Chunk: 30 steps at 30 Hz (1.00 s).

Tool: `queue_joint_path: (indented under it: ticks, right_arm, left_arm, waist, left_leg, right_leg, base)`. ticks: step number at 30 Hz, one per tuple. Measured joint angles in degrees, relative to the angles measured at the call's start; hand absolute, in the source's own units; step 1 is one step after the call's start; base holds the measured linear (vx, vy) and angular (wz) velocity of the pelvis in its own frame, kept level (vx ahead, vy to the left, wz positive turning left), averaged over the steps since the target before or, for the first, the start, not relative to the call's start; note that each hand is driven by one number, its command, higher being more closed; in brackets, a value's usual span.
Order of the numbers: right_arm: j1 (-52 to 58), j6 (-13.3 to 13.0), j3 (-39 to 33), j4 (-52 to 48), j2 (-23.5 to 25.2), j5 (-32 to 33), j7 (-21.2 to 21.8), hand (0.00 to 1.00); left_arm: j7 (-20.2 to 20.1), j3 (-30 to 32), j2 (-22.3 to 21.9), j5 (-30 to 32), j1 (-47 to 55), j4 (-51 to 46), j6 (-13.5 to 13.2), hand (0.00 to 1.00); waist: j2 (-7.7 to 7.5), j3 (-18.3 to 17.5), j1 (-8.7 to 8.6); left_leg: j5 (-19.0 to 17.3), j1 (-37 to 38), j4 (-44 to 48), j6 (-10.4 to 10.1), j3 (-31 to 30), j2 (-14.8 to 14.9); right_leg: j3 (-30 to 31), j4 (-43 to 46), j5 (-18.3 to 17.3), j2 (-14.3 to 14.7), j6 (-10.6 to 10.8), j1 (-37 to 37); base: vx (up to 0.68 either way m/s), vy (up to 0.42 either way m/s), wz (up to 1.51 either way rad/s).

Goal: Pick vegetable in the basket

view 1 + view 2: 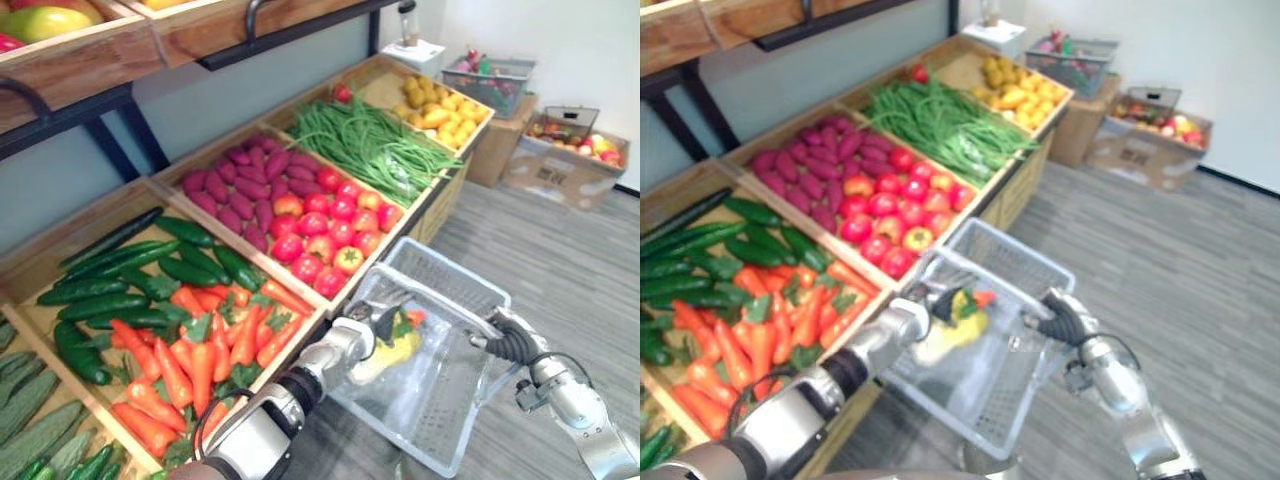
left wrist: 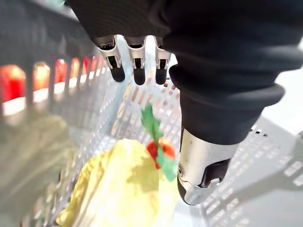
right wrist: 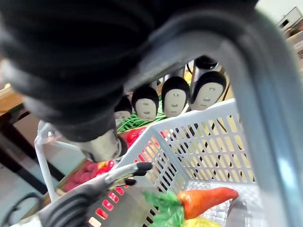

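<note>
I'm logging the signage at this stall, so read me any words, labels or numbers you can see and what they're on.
Brown cardboard box on the floor: dark print on its side, too blurred to read.
Wooden produce crates: no labels or price signs visible.
White plastic mesh basket: no text visible.

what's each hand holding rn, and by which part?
The right hand is curled round the grey handle of the basket. The left hand is open over the basket and holds nothing; the carrot lies loose inside.
</note>
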Motion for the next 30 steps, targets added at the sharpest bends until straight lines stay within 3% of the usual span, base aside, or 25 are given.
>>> queue_joint_path:
  ticks: [6,11,16,21,26,30]
  right_arm:
    - [1.6,1.5,-6.4,3.8,3.7,-2.9,-1.4,1.00]
    - [2.1,2.9,-9.6,7.9,4.1,-7.2,-2.3,1.00]
    - [2.7,4.3,-14.4,12.5,6.1,-7.4,-3.1,1.00]
    - [3.1,5.2,-19.8,18.4,8.2,-9.4,-4.9,1.00]
    - [2.5,5.5,-27.0,28.7,10.7,-9.0,-6.7,1.00]
    - [-0.1,7.4,-33.8,42.1,12.6,-4.4,-10.0,1.00]
  left_arm:
    - [-1.7,-1.4,5.6,-1.2,1.4,-20.8,-2.8,0.00]
    - [-2.0,-1.4,9.4,-3.5,2.0,-34.2,-5.9,0.00]
    - [-2.3,-1.4,15.0,-7.2,5.5,-46.2,-8.1,0.00]
    - [-2.3,-0.4,21.2,-12.0,6.5,-57.6,-9.3,0.00]
    - [-1.3,6.5,24.0,-19.4,12.2,-67.9,-12.1,0.00]
    - [2.2,22.1,23.2,-26.3,25.4,-72.2,-12.8,0.00]
  waist:
    - [-0.03,-0.2,2.09]
    - [0.07,-1.5,4.22]
    - [0.16,-3.8,5.38]
    - [-0.04,-4.9,7.69]
    - [0.19,-6.1,9.20]
    - [0.22,-6.9,9.95]
  left_leg:
    - [-0.1,-1.0,1.0,0.1,-1.6,1.1]
    - [0.0,-2.3,1.2,0.2,-4.3,1.7]
    - [0.4,-4.9,1.2,0.9,-8.8,1.7]
    - [0.8,-8.0,1.3,1.7,-15.0,1.5]
    - [1.7,-11.6,0.9,2.9,-22.1,0.8]
    - [3.1,-14.1,-1.1,4.1,-28.1,-1.8]
  right_leg:
    - [-3.3,1.1,0.0,0.0,0.0,0.0]
    - [-7.5,1.9,0.0,-0.4,-0.1,0.0]
    - [-13.4,2.2,-0.1,-2.2,-0.2,0.1]
    - [-20.7,2.2,-0.9,-4.6,-1.6,1.5]
    - [-27.8,2.0,-1.4,-6.8,-2.4,3.1]
    - [-33.3,1.0,-2.0,-9.0,-3.2,4.5]
  base:
    - [-0.03,0.006,0.12]
    - [-0.04,-0.008,0.26]
    - [-0.05,0.000,0.44]
    - [-0.05,0.009,0.64]
    - [-0.01,0.007,0.68]
    - [-0.01,0.021,0.72]
